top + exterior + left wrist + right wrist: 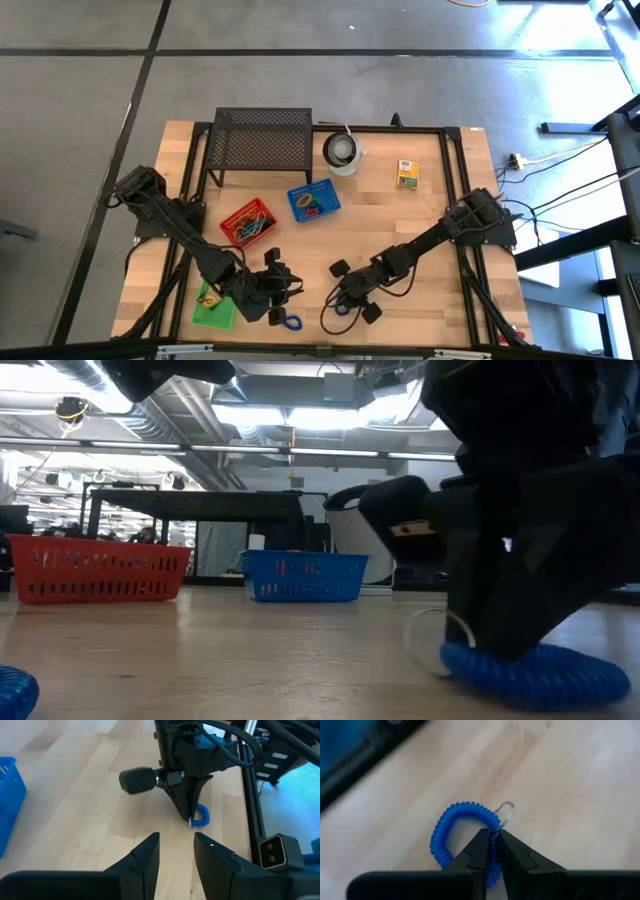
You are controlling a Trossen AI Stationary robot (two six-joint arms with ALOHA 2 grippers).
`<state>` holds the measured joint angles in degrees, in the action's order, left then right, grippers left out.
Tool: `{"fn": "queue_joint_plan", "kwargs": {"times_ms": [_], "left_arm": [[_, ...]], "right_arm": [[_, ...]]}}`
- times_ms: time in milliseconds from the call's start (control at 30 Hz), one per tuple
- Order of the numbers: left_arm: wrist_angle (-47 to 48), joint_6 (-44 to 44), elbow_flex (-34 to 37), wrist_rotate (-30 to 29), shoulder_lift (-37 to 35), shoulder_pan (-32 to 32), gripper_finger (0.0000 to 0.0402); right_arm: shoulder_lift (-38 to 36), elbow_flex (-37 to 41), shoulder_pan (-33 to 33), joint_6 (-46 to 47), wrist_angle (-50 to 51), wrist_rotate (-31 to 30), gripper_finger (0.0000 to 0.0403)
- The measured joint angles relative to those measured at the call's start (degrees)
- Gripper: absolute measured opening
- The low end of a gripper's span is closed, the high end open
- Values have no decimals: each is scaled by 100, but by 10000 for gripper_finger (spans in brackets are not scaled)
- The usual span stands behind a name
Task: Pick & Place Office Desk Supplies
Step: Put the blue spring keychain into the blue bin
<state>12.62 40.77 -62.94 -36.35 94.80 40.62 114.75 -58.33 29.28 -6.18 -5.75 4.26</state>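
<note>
3 baskets (249,222); 2 blue coil loops (291,322).

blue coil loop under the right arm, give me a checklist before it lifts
1. Right end effector on the blue coil loop: ok, fingers pinch the coil beside its small metal ring.
2. Loop flat on the table: ok, not yet raised.
3. Grip centred: not ok, it bites one side of the loop, so the loop may swing when lifted.
4. Left end effector clear: ok, part open, empty, apart from the loop.
5. Blue basket free to receive: ok, open top, already holding a few items.
6. Second blue loop by the left arm: ok, apart from this grasp.
</note>
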Motion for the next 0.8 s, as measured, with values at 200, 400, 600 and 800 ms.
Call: {"fn": "queue_joint_plan", "kwargs": {"times_ms": [200,400,600,800], "left_arm": [[-33,-218,0,-235,0,-4,114],[-264,-669,2,-636,0,-133,114],[-492,-1225,4,-656,0,-380,114],[-1590,-2903,7,-629,0,-596,114]], "right_arm": [[-732,67,-13,-202,943,-708,37],[-1654,51,-4,-83,1160,-1884,38],[-2672,40,-4,156,989,-2800,38],[-3390,27,-2,651,876,-3571,38]]}}
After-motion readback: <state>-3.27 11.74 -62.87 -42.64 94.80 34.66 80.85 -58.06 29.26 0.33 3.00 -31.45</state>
